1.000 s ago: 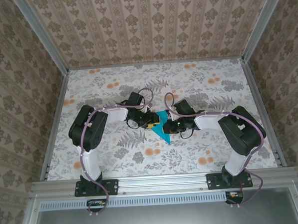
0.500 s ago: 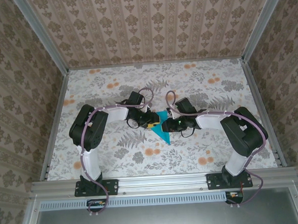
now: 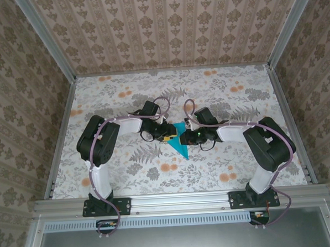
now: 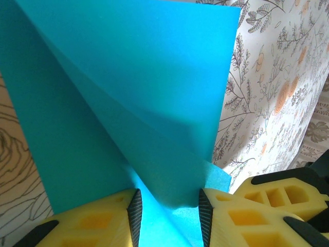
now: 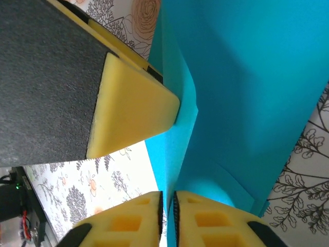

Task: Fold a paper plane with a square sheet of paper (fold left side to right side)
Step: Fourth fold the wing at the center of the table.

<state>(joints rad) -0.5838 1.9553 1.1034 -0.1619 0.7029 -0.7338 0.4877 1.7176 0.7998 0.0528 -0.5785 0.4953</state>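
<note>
Paper (image 5: pixel 247 77) edge pinched between right gripper (image 5: pixel 167 199) jaws (left gripper (image 4: pixel 168 208) astride fold)

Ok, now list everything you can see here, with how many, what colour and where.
paper: one, turquoise-blue, folded, mid-table between the pincers
table cover: one, pale floral, under everything
walls: three, beige patterned, around the table
metal rail: one, silver, near edge
left arm, right arm: black and white, bolted at the near edge
left pincer: yellow fingers apart, paper between them
right pincer: yellow fingers shut on the paper's edge
</note>
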